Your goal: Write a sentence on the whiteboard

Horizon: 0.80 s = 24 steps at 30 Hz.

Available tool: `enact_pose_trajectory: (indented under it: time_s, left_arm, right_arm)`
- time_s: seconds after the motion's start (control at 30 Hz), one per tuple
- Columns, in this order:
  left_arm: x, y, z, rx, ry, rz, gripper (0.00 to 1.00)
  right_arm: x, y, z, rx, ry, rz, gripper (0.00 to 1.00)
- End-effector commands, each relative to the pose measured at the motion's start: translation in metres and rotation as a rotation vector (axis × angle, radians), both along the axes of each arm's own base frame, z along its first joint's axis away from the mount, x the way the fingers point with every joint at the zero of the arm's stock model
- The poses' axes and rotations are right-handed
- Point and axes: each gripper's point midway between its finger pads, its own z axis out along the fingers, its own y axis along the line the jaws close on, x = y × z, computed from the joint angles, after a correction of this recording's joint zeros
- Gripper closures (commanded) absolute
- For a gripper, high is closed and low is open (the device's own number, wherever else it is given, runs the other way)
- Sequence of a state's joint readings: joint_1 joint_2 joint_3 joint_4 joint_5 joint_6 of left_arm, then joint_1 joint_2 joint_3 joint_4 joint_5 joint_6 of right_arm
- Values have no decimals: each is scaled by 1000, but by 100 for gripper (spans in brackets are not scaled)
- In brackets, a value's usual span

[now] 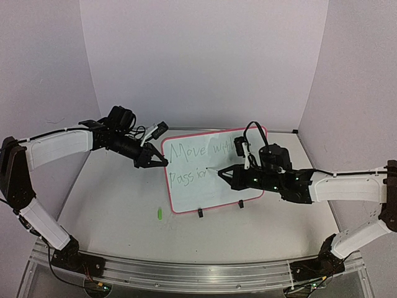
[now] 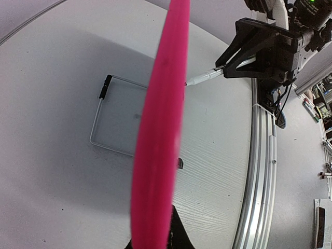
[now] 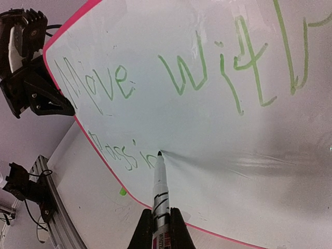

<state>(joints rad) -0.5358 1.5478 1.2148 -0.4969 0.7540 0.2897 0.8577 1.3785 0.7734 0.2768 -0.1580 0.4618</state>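
The whiteboard, white with a pink frame, stands tilted at the table's middle. Its green sentence reads "Move with" on the top line and "Passin" below. My left gripper is shut on the board's left edge. In the left wrist view that pink frame runs up the middle from my left gripper. My right gripper is shut on a marker. The marker's tip touches the board just after the last letter of the second line.
A small green cap lies on the table left of the board's front. Two black clip feet hold the lower edge. A wire stand lies behind the board. An aluminium rail runs along the near edge, and walls close the back and sides.
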Motion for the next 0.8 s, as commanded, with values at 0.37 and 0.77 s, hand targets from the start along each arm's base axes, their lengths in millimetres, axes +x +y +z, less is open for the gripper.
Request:
enact_pose_trajectory:
  time_s: [0.37, 0.77]
  left_arm:
    - [5, 4, -17, 72, -20, 19, 100]
    - [5, 4, -17, 73, -21, 20, 100]
  right_arm:
    - [4, 1, 6, 30, -2, -9, 100]
    - [10, -14, 10, 23, -20, -96, 100]
